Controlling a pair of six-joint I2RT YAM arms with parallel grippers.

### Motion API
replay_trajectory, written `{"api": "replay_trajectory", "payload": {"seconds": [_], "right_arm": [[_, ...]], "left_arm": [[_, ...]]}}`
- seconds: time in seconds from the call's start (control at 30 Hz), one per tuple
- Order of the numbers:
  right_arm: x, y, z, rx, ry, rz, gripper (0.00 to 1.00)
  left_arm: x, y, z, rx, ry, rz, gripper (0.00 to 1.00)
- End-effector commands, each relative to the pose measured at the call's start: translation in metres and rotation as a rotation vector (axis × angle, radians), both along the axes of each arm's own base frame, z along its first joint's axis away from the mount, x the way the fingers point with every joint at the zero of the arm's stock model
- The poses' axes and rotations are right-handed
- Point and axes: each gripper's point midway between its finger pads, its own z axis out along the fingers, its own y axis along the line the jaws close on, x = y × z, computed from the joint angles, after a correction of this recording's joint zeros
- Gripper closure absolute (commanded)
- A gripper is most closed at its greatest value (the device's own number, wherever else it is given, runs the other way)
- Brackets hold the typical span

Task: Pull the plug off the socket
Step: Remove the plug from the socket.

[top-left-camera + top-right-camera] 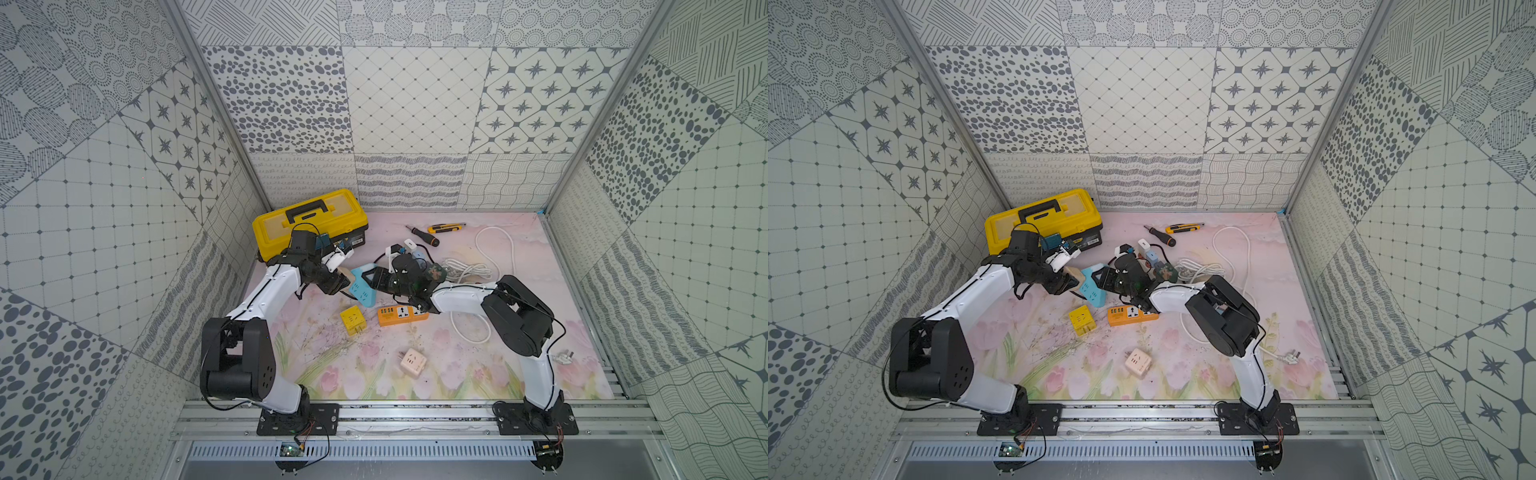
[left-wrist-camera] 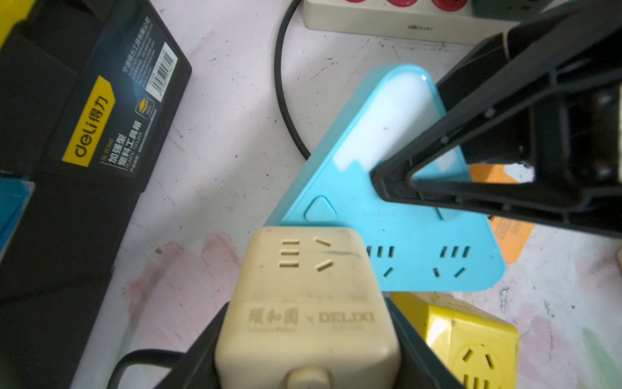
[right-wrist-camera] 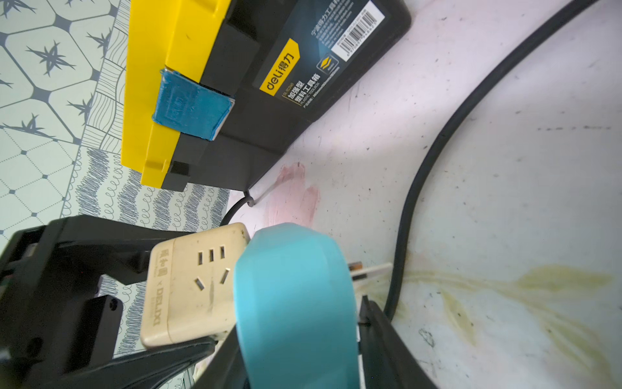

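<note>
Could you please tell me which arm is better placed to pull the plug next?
Left, probably: the left tool grips the beige cube-shaped adapter plug, while the right tool braces the blue triangular socket strip.

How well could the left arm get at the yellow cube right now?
Probably not yet: the left gripper is shut on the beige adapter, which is plugged into the blue strip. The yellow cube lies close by, uncovered, so the way looks free once the gripper lets go.
</note>
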Motion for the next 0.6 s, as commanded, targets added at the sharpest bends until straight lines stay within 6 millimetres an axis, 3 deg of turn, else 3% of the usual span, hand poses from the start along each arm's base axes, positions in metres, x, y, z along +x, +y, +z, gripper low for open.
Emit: {"api": "replay_trajectory", "payload": {"seconds": [0.0,0.23,0.4,0.5,0.57], "right_arm": [[-0.003,-0.072,-0.109,-0.368,0.166,-0.165,1.00],[-0.003,-0.074,-0.115,-0.377,0.171,-0.166,1.00],[-0.002,-0.072,-0.115,-0.373,0.169,-0.166,1.00],[0.000,-0.072,-0.114,-0.384,0.163,-0.170,1.00],[0.001,-0.072,-0.114,-0.382,0.163,-0.173,1.00]], "left_arm": [[-0.038,-0.065,0.029,-0.164,-0.063,-0.343,1.00],[-0.016,-0.057,0.060,-0.425,0.088,-0.125,1.00],[-0.043,-0.075,0.022,-0.096,0.047,-0.317,1.00],[-0.042,-0.078,0.011,-0.113,0.107,-0.278,1.00],[-0.034,-0.077,0.018,-0.157,0.135,-0.198,1.00]]}}
